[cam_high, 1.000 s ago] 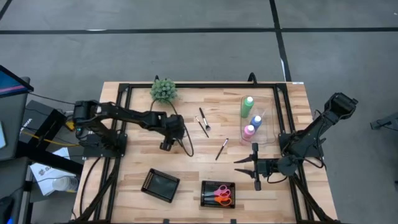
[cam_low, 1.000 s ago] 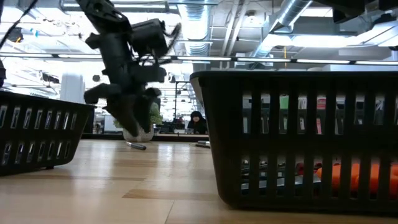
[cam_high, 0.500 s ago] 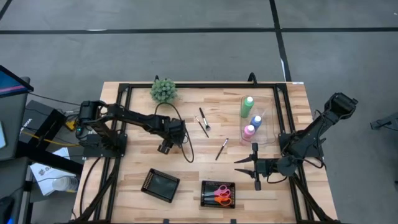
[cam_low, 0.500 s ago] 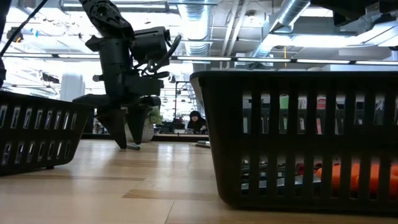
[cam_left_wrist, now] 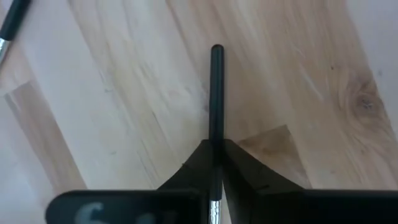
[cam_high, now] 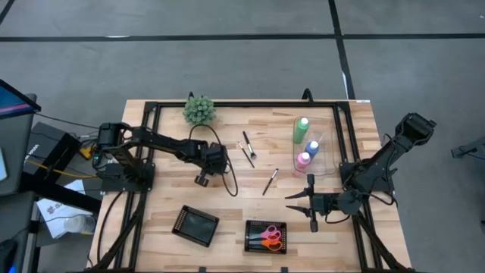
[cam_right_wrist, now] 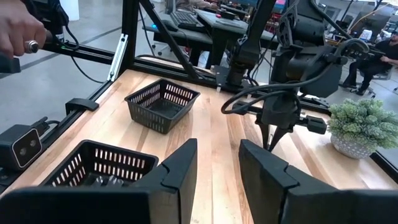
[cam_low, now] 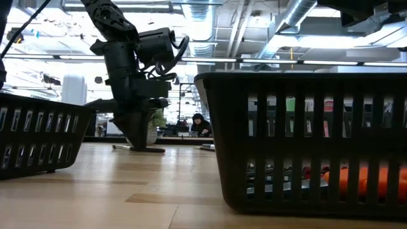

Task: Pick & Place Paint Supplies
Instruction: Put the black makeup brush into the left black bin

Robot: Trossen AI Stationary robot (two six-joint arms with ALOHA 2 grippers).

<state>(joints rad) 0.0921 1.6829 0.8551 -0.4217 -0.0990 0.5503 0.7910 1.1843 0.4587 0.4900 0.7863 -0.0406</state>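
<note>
Pale wood table (cam_high: 250, 205) under bright workshop ceiling, left gripper (cam_high: 201, 180) clamped on brush (cam_left_wrist: 215, 93)

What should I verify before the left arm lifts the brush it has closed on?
1. Left end effector shut on the brush: ok.
2. Handle centred between the fingers: ok, it runs straight out between them.
3. Brush clear of the table: cannot tell; the fingertips sit at the surface in the low view.
4. Way to the black tray: ok, nothing stands between.
5. Right end effector out of the way: ok, open, over the table's right side.
6. Person's hand away from the arms: ok, it is at the table's edge.
</note>
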